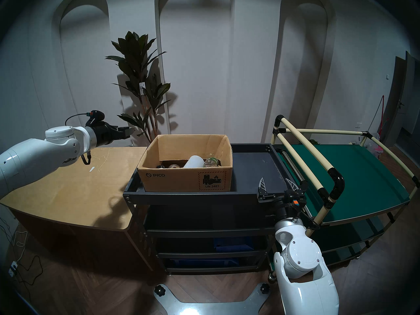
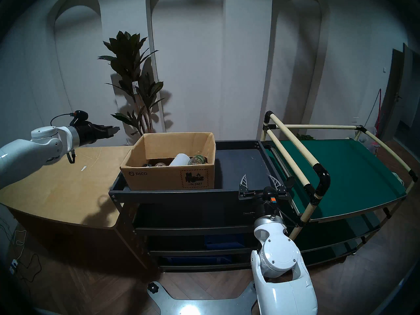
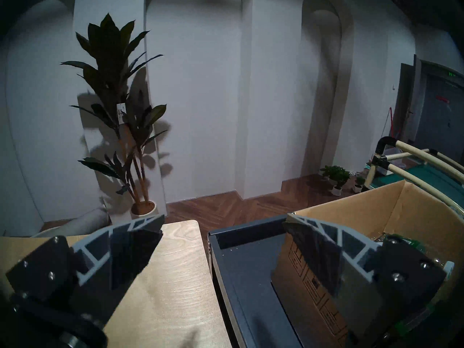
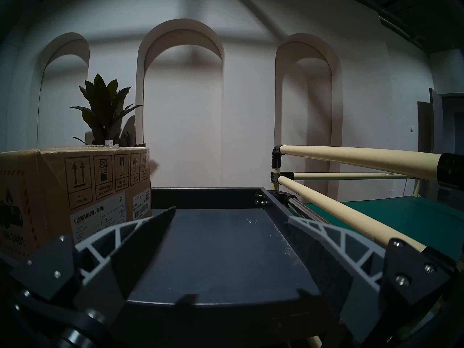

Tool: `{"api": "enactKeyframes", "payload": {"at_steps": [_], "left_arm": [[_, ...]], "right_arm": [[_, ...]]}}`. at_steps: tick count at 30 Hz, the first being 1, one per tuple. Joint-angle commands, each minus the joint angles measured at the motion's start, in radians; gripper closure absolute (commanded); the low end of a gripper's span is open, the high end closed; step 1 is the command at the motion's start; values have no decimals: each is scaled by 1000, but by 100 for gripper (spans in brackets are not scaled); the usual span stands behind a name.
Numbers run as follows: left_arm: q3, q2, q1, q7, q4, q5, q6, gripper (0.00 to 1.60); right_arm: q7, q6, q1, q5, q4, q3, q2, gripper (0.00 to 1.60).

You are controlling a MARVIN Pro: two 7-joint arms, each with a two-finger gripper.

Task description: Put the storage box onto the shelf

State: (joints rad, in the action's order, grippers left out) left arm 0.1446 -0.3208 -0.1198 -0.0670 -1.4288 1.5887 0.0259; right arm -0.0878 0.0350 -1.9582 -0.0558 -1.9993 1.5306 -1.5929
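Head stereo left view shows the PICO carton (image 1: 186, 164) resting in the left part of the dark metal cart's top tray (image 1: 254, 169), so the placing looks done. Left gripper (image 1: 126, 133) and right gripper (image 1: 276, 186) both gape wide and hold nothing. The risk I see: the right gripper sits at the tray's front rim, and a careless retreat could knock the cart or the cream-piped green rack (image 1: 354, 171).

The brown open-topped carton (image 1: 186, 164), printed "PICO" and "UN 3481", stands upright on the left half of the dark metal cart's (image 1: 254, 169) rimmed top tray, holding bottles.
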Motion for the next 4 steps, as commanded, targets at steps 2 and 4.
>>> {"api": "enactKeyframes", "payload": {"at_steps": [2, 4], "left_arm": [[-6, 5, -54, 82, -31, 50, 141, 0], [-11, 12, -61, 104, -41, 58, 171, 0]], "right_arm": [[7, 25, 16, 5, -47, -16, 4, 0], [8, 30, 15, 4, -50, -23, 6, 0]]}}
